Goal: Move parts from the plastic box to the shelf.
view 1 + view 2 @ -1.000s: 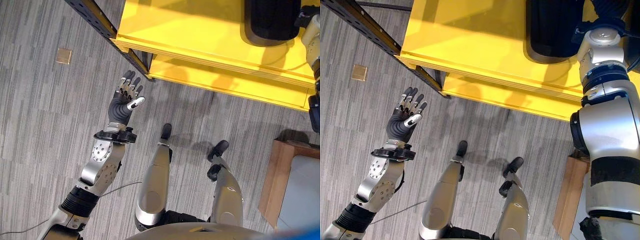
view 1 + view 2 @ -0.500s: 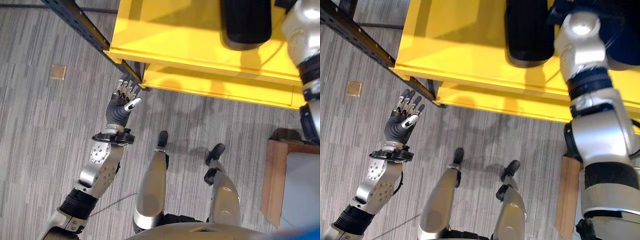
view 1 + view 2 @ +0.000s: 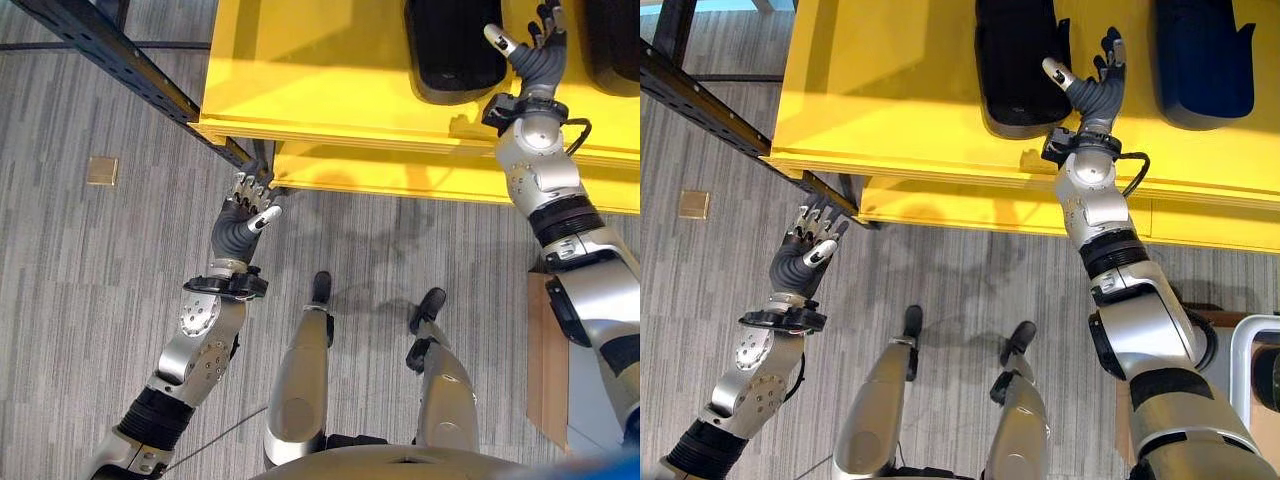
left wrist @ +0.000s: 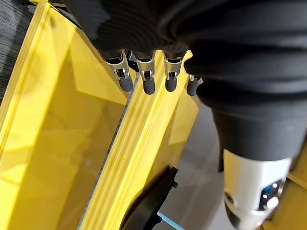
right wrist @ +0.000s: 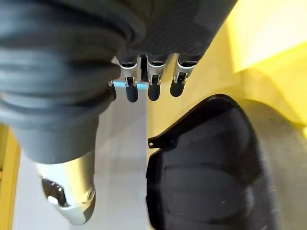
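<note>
Yellow shelf (image 3: 900, 90) carries a black part (image 3: 1015, 60), probably light, stiff and smooth; grip its rim. Both hands, left (image 3: 243, 215) and right (image 3: 1092, 92), are open-fingered and empty.

Grey striped carpet floor (image 3: 90, 280) runs under a yellow shelf (image 3: 300, 60), whose lower yellow board (image 3: 400, 175) juts out beneath it. A dark perforated metal rail (image 3: 110, 55) crosses diagonally. A small brass floor plate (image 3: 101, 170) sits apart on the carpet.
</note>
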Tool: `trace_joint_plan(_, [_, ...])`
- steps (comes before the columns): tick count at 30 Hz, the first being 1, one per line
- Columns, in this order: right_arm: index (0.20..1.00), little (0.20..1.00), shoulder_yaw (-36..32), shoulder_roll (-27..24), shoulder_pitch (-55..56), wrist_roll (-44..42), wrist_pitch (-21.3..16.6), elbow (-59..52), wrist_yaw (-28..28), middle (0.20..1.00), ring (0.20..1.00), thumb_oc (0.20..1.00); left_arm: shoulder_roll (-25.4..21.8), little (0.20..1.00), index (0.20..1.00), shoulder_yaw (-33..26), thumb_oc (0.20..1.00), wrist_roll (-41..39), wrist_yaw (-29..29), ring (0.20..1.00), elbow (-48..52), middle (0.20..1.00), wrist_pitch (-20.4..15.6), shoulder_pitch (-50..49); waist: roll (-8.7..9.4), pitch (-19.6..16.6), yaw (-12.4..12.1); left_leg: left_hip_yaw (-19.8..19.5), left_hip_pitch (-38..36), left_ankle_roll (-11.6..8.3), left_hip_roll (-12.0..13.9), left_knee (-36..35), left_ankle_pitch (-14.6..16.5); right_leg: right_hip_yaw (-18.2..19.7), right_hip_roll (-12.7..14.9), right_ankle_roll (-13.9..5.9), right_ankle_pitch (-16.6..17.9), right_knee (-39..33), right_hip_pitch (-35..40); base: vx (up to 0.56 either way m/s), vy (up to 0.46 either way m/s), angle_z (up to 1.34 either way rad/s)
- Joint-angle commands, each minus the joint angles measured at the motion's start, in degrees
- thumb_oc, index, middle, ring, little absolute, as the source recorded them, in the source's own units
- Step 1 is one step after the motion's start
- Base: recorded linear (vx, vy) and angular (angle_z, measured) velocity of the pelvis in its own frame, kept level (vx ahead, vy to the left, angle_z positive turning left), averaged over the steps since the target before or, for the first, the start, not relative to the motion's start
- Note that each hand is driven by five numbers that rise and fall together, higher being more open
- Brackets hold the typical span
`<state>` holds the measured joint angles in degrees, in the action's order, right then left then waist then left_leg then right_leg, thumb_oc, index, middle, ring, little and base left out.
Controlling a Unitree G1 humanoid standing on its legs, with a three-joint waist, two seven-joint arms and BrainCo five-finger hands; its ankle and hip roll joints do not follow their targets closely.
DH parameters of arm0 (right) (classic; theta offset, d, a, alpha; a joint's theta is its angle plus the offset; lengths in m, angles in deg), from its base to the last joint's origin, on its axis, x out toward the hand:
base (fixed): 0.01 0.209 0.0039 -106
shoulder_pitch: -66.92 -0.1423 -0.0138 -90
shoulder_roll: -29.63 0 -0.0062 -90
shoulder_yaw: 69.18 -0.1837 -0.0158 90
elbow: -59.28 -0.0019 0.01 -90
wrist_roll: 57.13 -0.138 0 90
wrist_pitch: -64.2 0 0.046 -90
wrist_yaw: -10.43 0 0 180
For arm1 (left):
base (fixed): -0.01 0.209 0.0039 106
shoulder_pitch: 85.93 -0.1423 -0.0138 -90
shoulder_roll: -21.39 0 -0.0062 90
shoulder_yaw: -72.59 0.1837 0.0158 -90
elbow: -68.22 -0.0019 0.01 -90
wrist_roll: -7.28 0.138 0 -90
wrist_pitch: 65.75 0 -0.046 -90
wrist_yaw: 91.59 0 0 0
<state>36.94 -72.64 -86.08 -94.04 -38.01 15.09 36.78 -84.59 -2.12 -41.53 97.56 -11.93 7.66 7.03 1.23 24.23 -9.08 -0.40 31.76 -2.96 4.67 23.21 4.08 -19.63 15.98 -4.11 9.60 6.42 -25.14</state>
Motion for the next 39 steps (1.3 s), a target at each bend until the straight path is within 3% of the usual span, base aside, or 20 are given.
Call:
trace_joint_plan(1, [1.000, 1.000, 0.1, -1.9, -4.1, -0.3, -2.7, 0.4, -1.3, 1.000, 1.000, 1.000, 0.5, 1.000, 1.000, -0.2, 1.000, 1.0, -0.1, 1.000, 2.5, 1.000, -2.4, -0.7, -1.55, 0.9, -1.5, -1.2, -0.4, -1.00, 0.6, -6.5, -4.5, 1.6, 1.2, -3.30, -13.5, 13.1, 4.3, 0.07, -0.042, -0.04])
trace_joint_plan(3, [1.000, 1.000, 0.4, -1.6, -4.5, -0.6, -2.5, 1.8, -1.6, 1.000, 1.000, 1.000, 0.4, 1.000, 1.000, -0.1, 1.000, 1.0, -0.3, 1.000, 2.5, 1.000, -2.4, -0.7, -1.71, 1.0, -1.6, -1.2, -0.3, -1.05, 0.6, -6.5, -4.5, 1.5, 1.1, -3.32, -13.6, 13.2, 4.1, 0.00, -0.018, -0.01])
trace_joint_plan(4, [1.000, 1.000, 0.7, -1.6, -4.7, -0.3, -2.4, 2.3, -1.6, 1.000, 1.000, 1.000, 0.3, 1.000, 1.000, -0.1, 1.000, 1.0, -0.3, 1.000, 2.5, 1.000, -2.4, -0.6, -1.94, 1.2, -1.6, -1.0, 0.4, -0.62, 0.6, -6.6, -5.9, 1.2, 1.3, -2.87, -12.5, 13.1, 3.4, 0.00, 0.000, 0.00])
trace_joint_plan(6, [1.000, 1.000, 0.8, -1.2, -4.9, -0.5, -2.3, 3.5, -1.7, 1.000, 1.000, 1.000, 0.4, 1.000, 1.000, 0.1, 1.000, 1.0, -0.2, 1.000, 2.2, 1.000, -2.4, -0.5, -1.95, 1.1, -1.7, -1.2, -0.1, -1.06, 0.7, -6.4, -4.6, 1.6, 1.2, -3.31, -13.7, 13.5, 3.6, 0.03, -0.028, -0.04])
trace_joint_plan(15, [1.000, 1.000, 2.3, 0.4, -9.3, -1.9, -1.3, 13.2, -2.7, 1.000, 1.000, 1.000, 0.0, 1.000, 1.000, 0.5, 1.000, 1.3, -0.3, 1.000, 2.1, 1.000, -2.8, -0.4, -2.64, 1.5, -2.4, -1.2, 0.8, -1.12, 0.7, -6.8, -5.0, 1.7, 1.2, -3.29, -13.7, 14.1, 2.4, 0.00, 0.000, 0.00])
trace_joint_plan(39, [1.000, 1.000, 4.1, 4.6, -5.4, 0.8, -0.7, 8.0, -3.7, 1.000, 1.000, 1.000, 0.7, 1.000, 1.000, -0.2, 1.000, 1.9, 0.5, 1.000, 2.1, 1.000, -2.9, -0.6, -1.77, 2.6, -2.9, -1.9, 2.3, -0.81, 0.1, -6.3, -4.9, 1.1, 1.3, -3.08, -13.9, 14.8, 2.1, 0.00, -0.001, 0.01])
